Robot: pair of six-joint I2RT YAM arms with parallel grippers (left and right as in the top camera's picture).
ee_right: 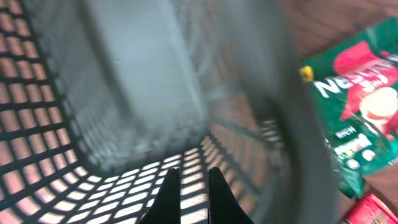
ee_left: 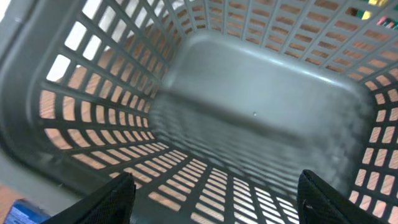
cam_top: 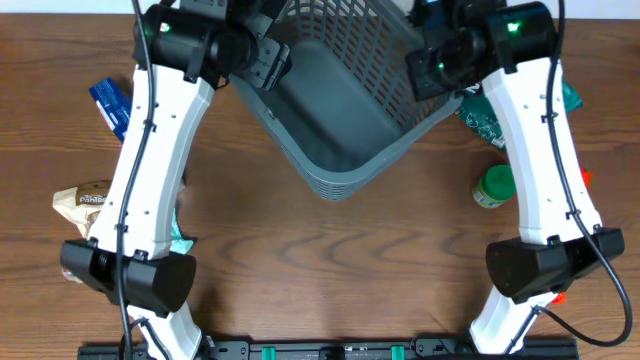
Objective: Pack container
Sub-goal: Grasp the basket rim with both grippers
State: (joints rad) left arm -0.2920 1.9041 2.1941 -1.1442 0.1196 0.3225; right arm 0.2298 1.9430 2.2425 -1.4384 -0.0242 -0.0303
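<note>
The brown wood-grain surface (cam_top: 330, 260) carries the dark grey container (cam_top: 340, 110) at its far middle. Left side: a blue packet (cam_top: 108, 103), a beige packet (cam_top: 82, 203) and a teal packet (cam_top: 180, 238). Right side: a green packet (cam_top: 485, 120) just beside the container and a green-lidded jar (cam_top: 494, 186) nearer the front edge.

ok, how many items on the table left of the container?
3: blue packet farthest back, beige packet nearer, teal item peeking from under the left arm; the arm may hide more.
</note>
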